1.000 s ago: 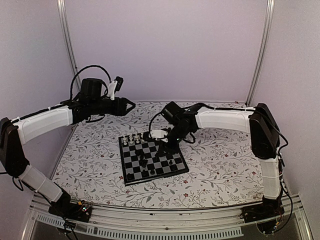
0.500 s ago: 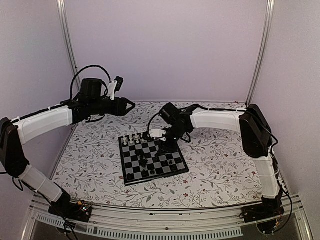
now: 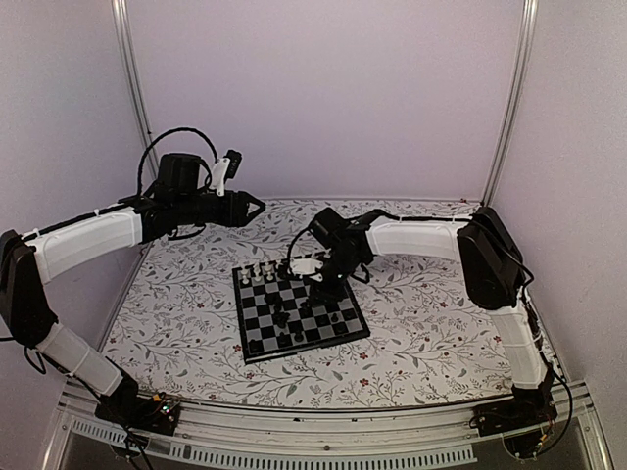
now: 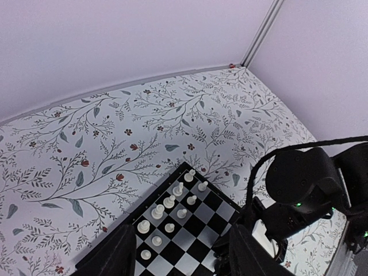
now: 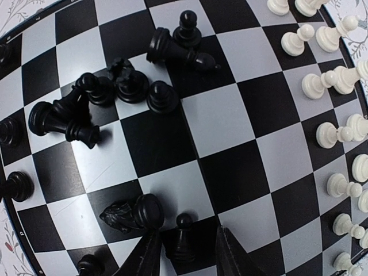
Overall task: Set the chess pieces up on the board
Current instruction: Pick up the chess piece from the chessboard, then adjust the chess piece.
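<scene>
**Board** (image 3: 306,346): we find it lying flat near the middle of the floral surface (image 3: 431,323), with one corner turned toward the arms.

**White chess pieces** (image 3: 258,273): we count them upright in two rows along the far-left edge of the board. In the right wrist view they run down the right side (image 5: 333,133).

**Black chess pieces** (image 3: 294,319): we see them scattered over the middle and near squares.
- A loose cluster (image 5: 118,86) holds several standing pawns and two toppled figures.
- One tall piece (image 5: 179,53) lies on its side beside a pawn.
- A black knight (image 5: 129,215) lies tipped over, just left of the right gripper.

**Right gripper** (image 5: 187,253): we find it low over the far-right part of the board. Its jaws are released and spread to either side of an upright black pawn (image 5: 183,231). We cannot tell whether a finger touches the pawn.

**Left gripper** (image 4: 184,256): we see it raised well above the surface, left of the board and beyond its far edge. Its fingers (image 4: 123,253) are parted and hold nothing.
</scene>
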`<action>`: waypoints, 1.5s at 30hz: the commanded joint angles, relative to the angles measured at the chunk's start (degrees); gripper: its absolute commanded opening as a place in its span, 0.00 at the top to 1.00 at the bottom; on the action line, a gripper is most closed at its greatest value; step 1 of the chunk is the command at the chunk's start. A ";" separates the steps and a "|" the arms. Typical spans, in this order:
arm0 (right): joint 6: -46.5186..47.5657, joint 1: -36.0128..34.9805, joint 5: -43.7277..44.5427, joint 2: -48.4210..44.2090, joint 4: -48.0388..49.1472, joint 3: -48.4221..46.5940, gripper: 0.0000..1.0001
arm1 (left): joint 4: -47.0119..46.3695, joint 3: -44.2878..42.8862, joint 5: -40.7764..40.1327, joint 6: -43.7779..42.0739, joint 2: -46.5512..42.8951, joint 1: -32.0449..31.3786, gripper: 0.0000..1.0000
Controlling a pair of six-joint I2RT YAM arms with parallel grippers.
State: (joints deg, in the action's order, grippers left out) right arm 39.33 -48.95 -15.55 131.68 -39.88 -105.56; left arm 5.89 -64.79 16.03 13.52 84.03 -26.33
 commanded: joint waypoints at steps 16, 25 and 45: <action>-1.75 1.44 -1.86 -1.81 -1.23 1.21 0.86 | -0.06 -1.12 0.34 -0.07 1.20 0.78 0.43; -3.15 2.26 -5.45 -12.96 2.69 5.48 0.88 | -0.32 -1.77 4.43 4.76 3.64 0.77 0.42; -7.07 3.62 -10.74 -24.23 5.07 7.83 0.88 | -29.53 8.52 23.19 34.18 8.76 -7.33 0.46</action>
State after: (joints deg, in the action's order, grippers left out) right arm 33.36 -45.95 -24.82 109.78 -35.62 -98.28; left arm -18.44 -56.18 37.21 44.03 91.35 -30.92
